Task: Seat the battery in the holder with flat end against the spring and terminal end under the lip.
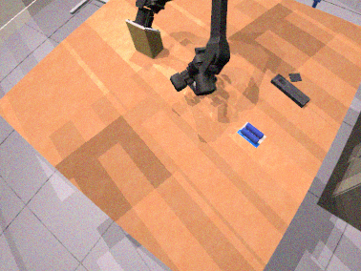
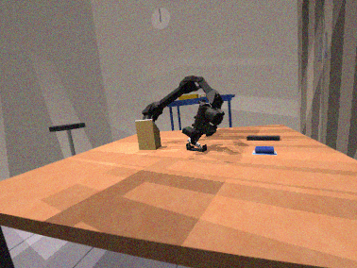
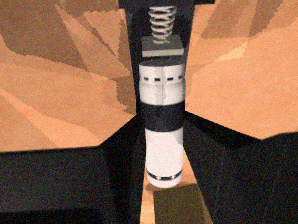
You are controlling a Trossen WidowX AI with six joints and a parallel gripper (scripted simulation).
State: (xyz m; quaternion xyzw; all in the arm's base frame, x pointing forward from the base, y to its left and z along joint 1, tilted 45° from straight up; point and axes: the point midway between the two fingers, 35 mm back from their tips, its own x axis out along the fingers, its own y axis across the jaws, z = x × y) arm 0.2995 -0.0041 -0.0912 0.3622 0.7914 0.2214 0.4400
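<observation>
Wrist view: white battery [image 3: 161,132], dark band around middle

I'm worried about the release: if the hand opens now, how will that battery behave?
The battery is a smooth, rigid-looking cylinder, so it would probably roll if dropped outside the holder. Its glossy casing looks slippery between the hand's fingers. The spring ahead may push it back.

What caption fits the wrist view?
Pincer shut on the battery, lined up with the holder's spring.
</observation>
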